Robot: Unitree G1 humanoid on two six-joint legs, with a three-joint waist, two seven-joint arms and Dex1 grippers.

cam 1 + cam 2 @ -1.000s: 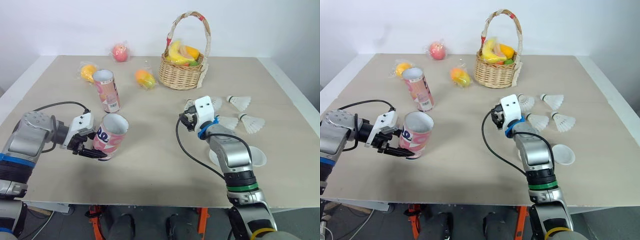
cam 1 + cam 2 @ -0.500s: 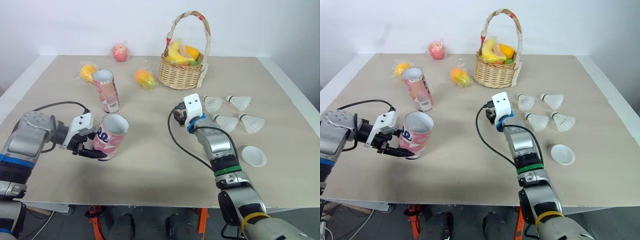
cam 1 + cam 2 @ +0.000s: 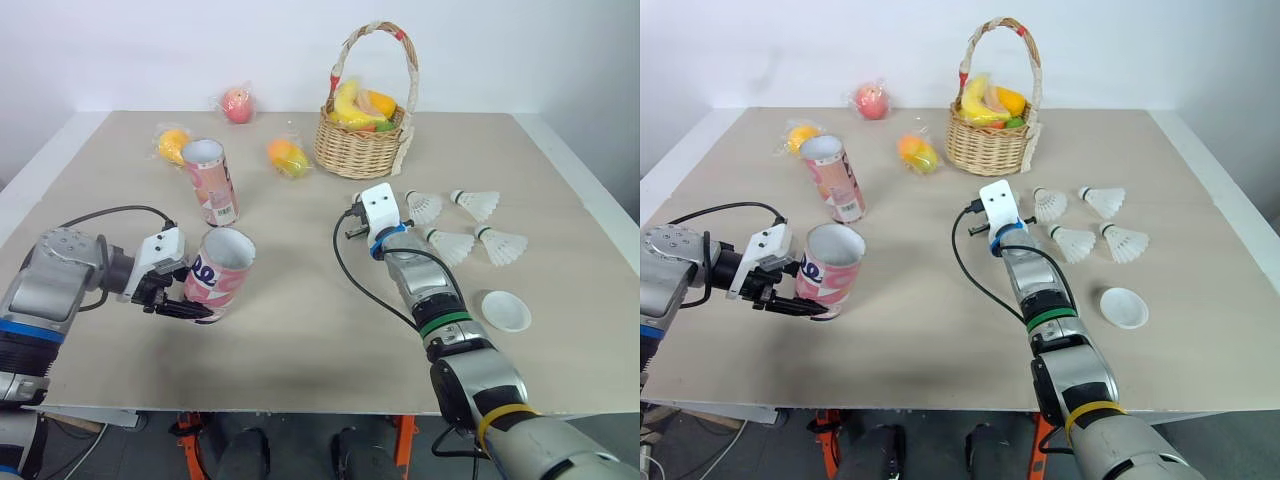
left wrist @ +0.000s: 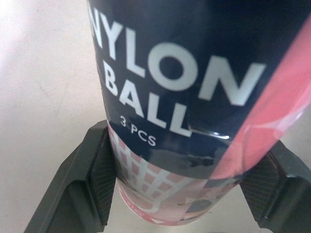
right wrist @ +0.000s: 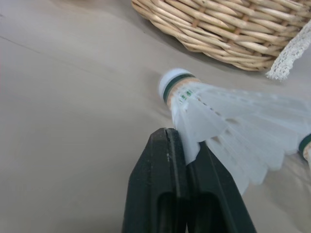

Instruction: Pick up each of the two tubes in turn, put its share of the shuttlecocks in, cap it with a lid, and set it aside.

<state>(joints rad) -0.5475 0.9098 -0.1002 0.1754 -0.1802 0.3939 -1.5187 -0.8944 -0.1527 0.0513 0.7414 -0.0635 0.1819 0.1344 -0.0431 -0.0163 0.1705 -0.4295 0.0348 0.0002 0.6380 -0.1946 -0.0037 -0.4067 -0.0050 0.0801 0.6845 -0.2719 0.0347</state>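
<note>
Between fingers of left gripper (image 3: 190,300): pink tube (image 3: 222,265), clamped, tilted. At right gripper (image 5: 187,145) tips, pressed together, we note shuttlecock (image 5: 218,111) skirt edge pinched, shuttlecock on table (image 3: 300,330) near wicker basket (image 3: 360,150).

Left arm (image 3: 62,272), lower left of the frame: a rounded silver-grey shell with a blue band below it and a black cable arching to a white wrist block. Right arm (image 3: 432,300), lower centre: silver segments ringed in blue, green and yellow, a looping black cable, and a white wrist housing with two dark holes. The left gripper (image 4: 192,160) has matte black fingers (image 4: 90,182) with ribbed pads.
</note>
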